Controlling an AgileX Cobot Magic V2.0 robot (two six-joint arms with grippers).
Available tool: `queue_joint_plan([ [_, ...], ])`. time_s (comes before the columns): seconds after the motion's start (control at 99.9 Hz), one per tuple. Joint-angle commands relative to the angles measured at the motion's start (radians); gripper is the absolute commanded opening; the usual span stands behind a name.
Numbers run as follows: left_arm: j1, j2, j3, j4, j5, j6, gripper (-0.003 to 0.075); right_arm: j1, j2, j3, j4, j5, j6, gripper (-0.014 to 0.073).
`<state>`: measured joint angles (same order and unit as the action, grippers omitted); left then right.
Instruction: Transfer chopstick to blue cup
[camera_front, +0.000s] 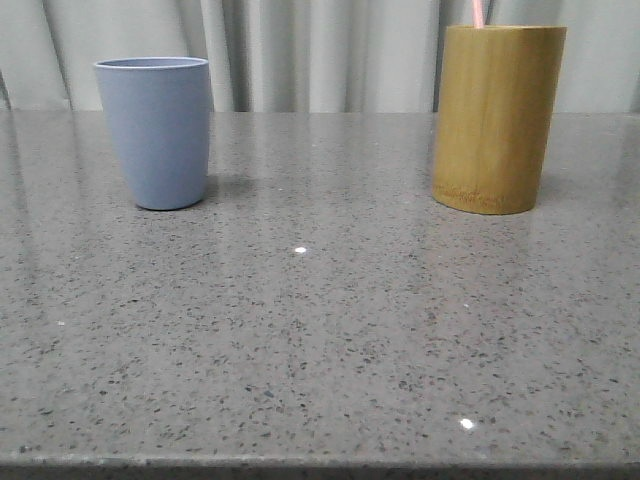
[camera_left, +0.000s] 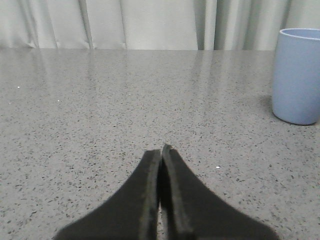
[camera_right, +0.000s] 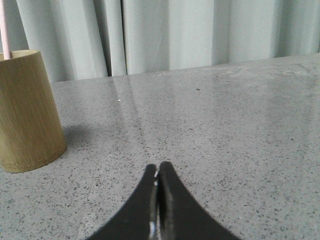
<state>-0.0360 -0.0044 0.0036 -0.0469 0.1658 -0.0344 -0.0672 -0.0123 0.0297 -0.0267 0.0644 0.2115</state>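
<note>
**Both claws closed on nothing, chopstick standing in the bamboo holder**

Grey speckled stone tabletop (camera_front: 320, 330) stretches ahead of me, polished enough to carry faint reflections and a few bright glints, and behind its far edge hangs a pale pleated curtain (camera_front: 320, 50).

On the right side of the table, toward the back, stands a tall tan bamboo cylinder (camera_front: 497, 118), upright, with a darker band at its base. It bears no label or writing that I can read. From my right wrist camera I see the same cylinder (camera_right: 27, 112) casting a soft shadow on the stone.

On the left side, also toward the back and well apart from the cylinder, sits the matte pale grey-blue cup (camera_front: 157, 132), upright, handle-free, tapering to a rounded base. Its sides are plain, with no brand or print. My left wrist camera catches it (camera_left: 299, 75) too.

My left claw (camera_left: 161, 150) has its two dark fingers pressed together, tips meeting, holding nothing; whether it touches the tabletop I cannot tell. My right claw (camera_right: 157, 167) is likewise closed, empty, and clear of the cylinder.

Smallest of all, the thin pale pink chopstick (camera_front: 478, 13) stands in the bamboo cylinder, only its top part showing above the rim (camera_right: 5, 30).
</note>
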Motion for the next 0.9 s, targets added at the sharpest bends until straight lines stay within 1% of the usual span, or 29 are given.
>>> queue_joint_plan([
  [0.0, 0.003, -0.033, 0.007, -0.002, -0.078, -0.008, -0.0019, -0.006, -0.019, -0.001, -0.010, -0.075, -0.005, -0.0067],
  [0.89, 0.003, -0.033, 0.007, -0.002, -0.086, -0.008, -0.0019, -0.006, -0.019, -0.001, -0.017, -0.073, -0.020, -0.0067],
])
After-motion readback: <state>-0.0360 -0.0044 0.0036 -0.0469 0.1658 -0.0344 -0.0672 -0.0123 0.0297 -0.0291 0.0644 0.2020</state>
